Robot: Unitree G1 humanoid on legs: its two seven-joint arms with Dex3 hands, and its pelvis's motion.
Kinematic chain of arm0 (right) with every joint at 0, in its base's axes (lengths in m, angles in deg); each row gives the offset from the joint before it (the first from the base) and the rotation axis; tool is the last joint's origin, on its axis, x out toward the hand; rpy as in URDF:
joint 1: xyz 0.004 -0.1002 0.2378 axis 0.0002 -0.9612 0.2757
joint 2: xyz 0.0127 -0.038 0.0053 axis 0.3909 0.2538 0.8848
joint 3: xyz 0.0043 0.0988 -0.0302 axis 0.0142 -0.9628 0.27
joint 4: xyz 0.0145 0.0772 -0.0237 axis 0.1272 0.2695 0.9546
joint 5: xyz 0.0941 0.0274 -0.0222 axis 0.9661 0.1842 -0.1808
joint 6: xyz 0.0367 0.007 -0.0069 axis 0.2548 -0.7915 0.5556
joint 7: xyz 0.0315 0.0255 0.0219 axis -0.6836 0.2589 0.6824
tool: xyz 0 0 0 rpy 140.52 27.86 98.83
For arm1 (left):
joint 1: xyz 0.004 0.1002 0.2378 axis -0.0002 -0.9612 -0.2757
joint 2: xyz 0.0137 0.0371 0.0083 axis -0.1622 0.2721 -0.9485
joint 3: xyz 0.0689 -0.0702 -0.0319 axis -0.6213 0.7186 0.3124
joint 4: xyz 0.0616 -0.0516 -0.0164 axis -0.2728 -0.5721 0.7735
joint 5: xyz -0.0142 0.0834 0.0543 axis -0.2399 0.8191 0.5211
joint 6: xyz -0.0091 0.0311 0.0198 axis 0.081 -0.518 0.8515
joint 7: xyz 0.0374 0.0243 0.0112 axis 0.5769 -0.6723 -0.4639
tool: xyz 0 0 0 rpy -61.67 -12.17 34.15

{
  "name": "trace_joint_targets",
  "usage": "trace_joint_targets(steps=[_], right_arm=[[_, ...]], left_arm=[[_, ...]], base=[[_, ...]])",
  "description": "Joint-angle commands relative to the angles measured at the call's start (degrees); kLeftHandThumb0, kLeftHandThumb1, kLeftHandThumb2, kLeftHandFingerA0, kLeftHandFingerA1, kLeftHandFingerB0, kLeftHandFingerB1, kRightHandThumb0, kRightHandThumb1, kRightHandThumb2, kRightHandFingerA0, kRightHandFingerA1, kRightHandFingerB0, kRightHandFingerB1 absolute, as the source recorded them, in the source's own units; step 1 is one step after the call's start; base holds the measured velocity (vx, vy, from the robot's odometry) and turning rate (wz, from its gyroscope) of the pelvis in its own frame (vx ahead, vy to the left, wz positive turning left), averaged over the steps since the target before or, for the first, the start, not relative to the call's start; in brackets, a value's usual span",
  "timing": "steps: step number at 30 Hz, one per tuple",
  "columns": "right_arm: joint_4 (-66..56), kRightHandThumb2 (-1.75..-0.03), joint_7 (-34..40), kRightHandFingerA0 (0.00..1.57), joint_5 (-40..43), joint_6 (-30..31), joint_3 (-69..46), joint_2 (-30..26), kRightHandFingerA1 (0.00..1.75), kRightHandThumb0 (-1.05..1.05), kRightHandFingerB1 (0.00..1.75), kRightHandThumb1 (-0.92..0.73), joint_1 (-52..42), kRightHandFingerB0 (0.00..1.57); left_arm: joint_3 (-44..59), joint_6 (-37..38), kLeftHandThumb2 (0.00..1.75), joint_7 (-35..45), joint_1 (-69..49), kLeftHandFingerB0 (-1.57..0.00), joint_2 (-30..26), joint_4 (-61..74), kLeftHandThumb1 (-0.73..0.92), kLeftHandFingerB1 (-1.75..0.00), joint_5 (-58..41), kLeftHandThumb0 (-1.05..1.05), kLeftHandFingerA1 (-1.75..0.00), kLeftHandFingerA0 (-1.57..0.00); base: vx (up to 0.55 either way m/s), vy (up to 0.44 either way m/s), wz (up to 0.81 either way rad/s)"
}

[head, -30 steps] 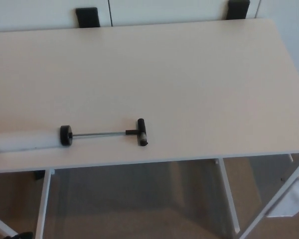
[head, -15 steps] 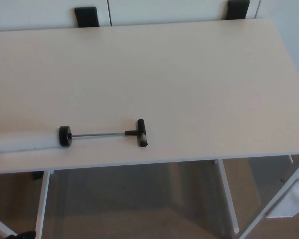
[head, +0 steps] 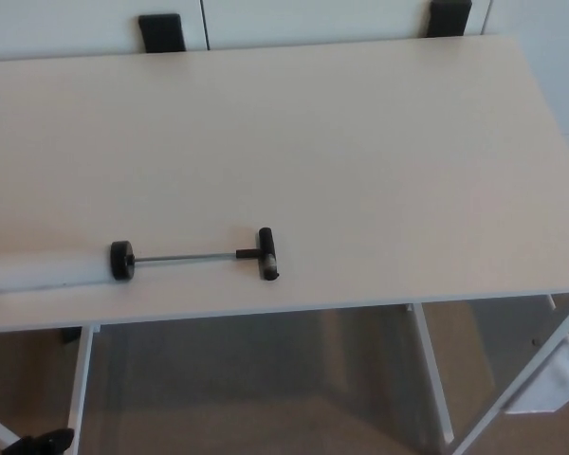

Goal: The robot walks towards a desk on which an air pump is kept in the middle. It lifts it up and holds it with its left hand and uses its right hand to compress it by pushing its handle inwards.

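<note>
Still on the table: air pump lies alone, no hand on it

Right now the air pump (head: 133, 263) lies flat on the pale table (head: 313, 142), close to the near edge and over toward the left side of the head view. Its white barrel (head: 45, 270) points left, almost reaching the table's left end. A black cap (head: 121, 260) closes the barrel's right end, and from it a thin metal rod (head: 184, 256) runs out to the right, fully drawn. The rod ends in a black T-handle (head: 266, 253), which stands crosswise to the rod and sits near the table's front edge.

Only part of one of the robot's hands shows, at the bottom left corner of the view, so nothing can be said of their fingers, whether wide, narrow or holding anything. The pump touches only the tabletop.

At the far edge of the table two dark blocks (head: 161, 31) peek up against a white wall. Below the near edge the white table legs (head: 79, 389) and a tan floor (head: 266, 398) are visible.
</note>
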Motion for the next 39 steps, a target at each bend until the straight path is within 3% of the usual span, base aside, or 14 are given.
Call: trace_joint_targets(steps=[1,32,39], right_arm=[[0.6,-0.61,0.8,0.32,-0.6,-0.3,0.2,-1.0,0.41,-0.59,0.33,-0.73,0.1,0.21],[1.1,-0.61,0.7,0.31,-1.3,-0.7,1.0,-1.8,0.41,-0.58,0.33,-0.72,-0.2,0.21],[0.3,-0.61,0.4,0.32,-0.8,-0.2,1.1,-1.7,0.41,-0.57,0.34,-0.72,-0.6,0.22]], left_arm=[[0.3,0.4,0.6,0.0,-0.6,-0.32,-1.3,0.1,0.69,-0.33,0.6,-0.37,-0.39,-0.43],[-0.6,1.5,0.62,-0.4,-2.7,-0.31,-1.3,1.8,0.71,-0.33,1.7,-0.38,-0.4,-0.43],[-1.0,1.3,0.61,-0.7,-2.6,-0.32,-1.4,1.5,0.7,-0.33,2.2,-0.38,-0.39,-0.44]], base=[[0.0,0.0,0.0],[0.0,0.0,0.01],[-0.04,0.198,-0.15]])
